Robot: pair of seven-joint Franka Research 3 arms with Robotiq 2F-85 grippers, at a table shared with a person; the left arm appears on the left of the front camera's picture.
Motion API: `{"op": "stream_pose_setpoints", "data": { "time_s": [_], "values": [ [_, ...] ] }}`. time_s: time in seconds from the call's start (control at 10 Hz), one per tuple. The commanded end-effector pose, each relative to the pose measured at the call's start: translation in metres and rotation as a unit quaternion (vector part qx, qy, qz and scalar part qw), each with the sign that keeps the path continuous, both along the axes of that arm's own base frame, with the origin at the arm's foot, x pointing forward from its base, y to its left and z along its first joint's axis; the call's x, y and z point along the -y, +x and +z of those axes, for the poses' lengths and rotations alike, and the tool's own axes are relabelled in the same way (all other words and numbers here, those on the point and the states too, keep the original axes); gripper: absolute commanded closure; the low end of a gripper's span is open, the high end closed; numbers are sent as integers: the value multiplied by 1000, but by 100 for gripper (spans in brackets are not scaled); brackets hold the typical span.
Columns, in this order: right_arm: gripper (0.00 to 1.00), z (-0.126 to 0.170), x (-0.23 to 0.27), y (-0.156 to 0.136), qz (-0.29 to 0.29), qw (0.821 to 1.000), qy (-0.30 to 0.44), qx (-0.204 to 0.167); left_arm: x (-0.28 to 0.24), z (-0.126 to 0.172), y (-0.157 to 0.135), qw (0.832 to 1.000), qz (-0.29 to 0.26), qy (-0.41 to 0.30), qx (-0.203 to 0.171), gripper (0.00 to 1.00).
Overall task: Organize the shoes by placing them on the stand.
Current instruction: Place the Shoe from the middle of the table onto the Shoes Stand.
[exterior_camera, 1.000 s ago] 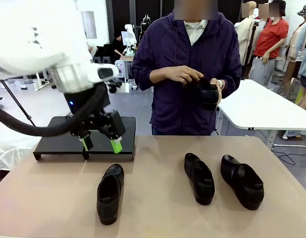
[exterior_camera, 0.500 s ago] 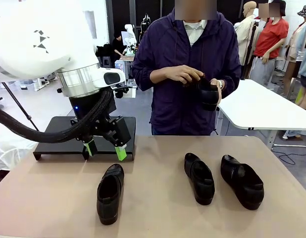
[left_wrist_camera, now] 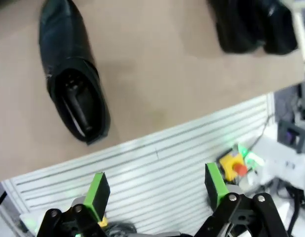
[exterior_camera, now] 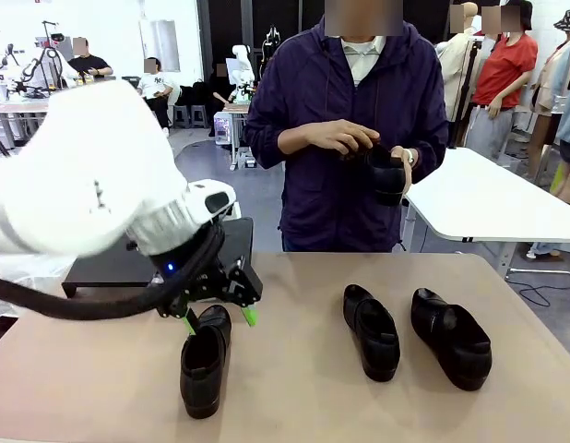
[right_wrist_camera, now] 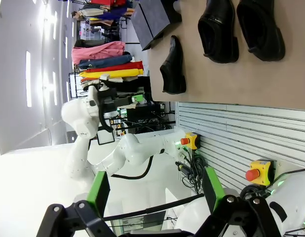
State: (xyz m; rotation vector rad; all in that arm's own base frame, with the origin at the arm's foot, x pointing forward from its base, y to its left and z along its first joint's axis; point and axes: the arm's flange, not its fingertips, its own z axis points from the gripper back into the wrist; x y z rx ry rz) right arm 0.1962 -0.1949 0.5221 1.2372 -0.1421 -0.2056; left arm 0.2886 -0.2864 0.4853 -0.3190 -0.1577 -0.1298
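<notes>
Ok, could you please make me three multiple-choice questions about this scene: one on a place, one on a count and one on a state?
1. Where is the shoe that is not on the table?
A) on the floor
B) in the person's hands
C) on a chair

2. How many shoes lie on the table?
A) two
B) four
C) three

3. How do the jaws of the left gripper stand?
A) open
B) shut on a shoe
C) shut on nothing

Answers:
1 B: the held shoe is in the person's hands, at chest height.
2 C: the left shoe, the middle shoe and the right shoe lie there.
3 A: the green pads of the left gripper stand wide apart with nothing between them.
</notes>
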Motion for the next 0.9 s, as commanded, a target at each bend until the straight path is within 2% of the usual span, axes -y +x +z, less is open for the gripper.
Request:
{"op": "stream_pose_setpoints", "data": {
  "time_s": [0.0, 0.1, 0.2, 0.4, 0.5, 0.8],
  "values": [
    [0, 2, 3, -2, 6, 1000, 0, 12, 13, -25, 4, 999, 22, 25, 34, 0],
    [0, 2, 3, -2, 6, 1000, 0, 12, 18, -37, 11, 998, 20, 38, 44, 0],
    [0, 2, 3, -2, 6, 1000, 0, 12, 24, -47, 17, 998, -17, 31, 46, 0],
    [0, 2, 3, -2, 6, 1000, 0, 12, 29, -73, 20, 998, -11, 45, 48, 0],
    [0, 2, 3, -2, 6, 1000, 0, 12, 30, -83, 23, 996, 13, 63, 62, 0],
    [0, 2, 3, -2, 6, 1000, 0, 12, 33, -117, 25, 993, 22, 83, 76, 0]
  ]
}}
